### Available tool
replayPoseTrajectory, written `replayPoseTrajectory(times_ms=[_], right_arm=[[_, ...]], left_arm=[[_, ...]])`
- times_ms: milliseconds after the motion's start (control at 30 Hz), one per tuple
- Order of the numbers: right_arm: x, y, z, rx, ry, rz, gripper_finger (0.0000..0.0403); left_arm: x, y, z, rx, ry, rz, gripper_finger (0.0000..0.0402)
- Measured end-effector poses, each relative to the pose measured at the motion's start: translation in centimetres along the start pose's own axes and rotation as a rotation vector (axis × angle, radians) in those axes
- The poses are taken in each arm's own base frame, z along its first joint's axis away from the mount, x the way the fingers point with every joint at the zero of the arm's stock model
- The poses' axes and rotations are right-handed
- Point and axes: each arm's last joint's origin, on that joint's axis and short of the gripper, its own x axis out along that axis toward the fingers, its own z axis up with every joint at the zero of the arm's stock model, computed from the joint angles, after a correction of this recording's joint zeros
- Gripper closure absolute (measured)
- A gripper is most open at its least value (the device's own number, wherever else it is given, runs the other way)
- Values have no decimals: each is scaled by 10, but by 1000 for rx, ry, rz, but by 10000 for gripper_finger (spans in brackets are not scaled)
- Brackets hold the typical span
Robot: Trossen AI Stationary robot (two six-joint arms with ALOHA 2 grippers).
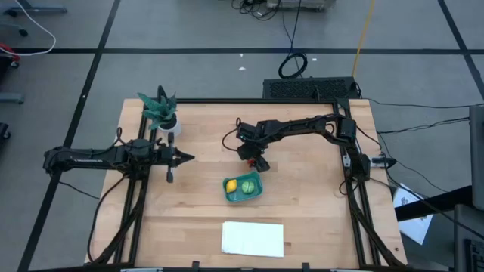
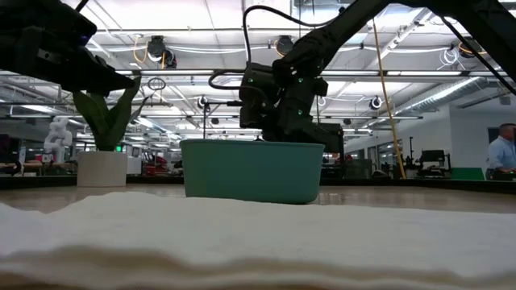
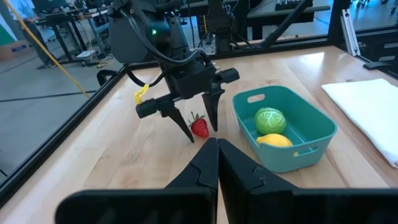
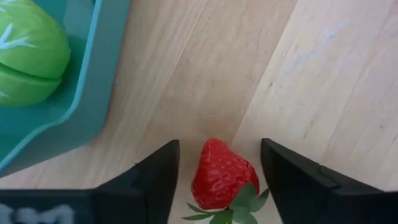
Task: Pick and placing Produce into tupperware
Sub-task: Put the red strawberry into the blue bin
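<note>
Right gripper (image 3: 199, 127) stands over the wooden table (image 1: 302, 219) beside the teal tupperware (image 3: 311, 127), its fingers spread to either side of the red strawberry (image 4: 219, 174) lying on the wood. Left gripper (image 1: 189, 158) waits near the potted plant (image 1: 161, 112), fingers pressed together. Inside the tupperware sit the green fruit (image 3: 270, 120) and yellow lemon (image 3: 274, 140).

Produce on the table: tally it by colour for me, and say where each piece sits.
Yellow: 1, lemon, in the tupperware
Green: 1, round fruit, in the tupperware
Red: 1, strawberry, on the table between the open right hand fingers
Total: 3
</note>
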Motion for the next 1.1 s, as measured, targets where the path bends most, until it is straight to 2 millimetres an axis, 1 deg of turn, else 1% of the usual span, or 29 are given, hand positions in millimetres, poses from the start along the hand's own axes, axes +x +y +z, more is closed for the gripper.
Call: replayPoseTrajectory(times_ms=[233, 367, 467, 600, 833, 933, 1100], right_arm=[[0, 0, 0, 1, 2, 1, 251], [0, 1, 0, 1, 4, 6, 269], [-1, 1, 0, 0, 4, 6, 269], [-6, 3, 1, 6, 18, 15, 264], [-18, 1, 12, 2, 11, 8, 270], [-22, 0, 18, -4, 14, -22, 270], [-29, 3, 27, -18, 29, -40, 266]], left_arm=[[0, 0, 0, -2, 1, 0, 396], [0, 0, 0, -4, 1, 0, 396], [0, 0, 0, -5, 0, 0, 396], [0, 0, 0, -5, 1, 0, 396], [0, 0, 0, -5, 0, 0, 396], [0, 0, 0, -5, 0, 0, 396], [0, 0, 0, -8, 0, 0, 396]])
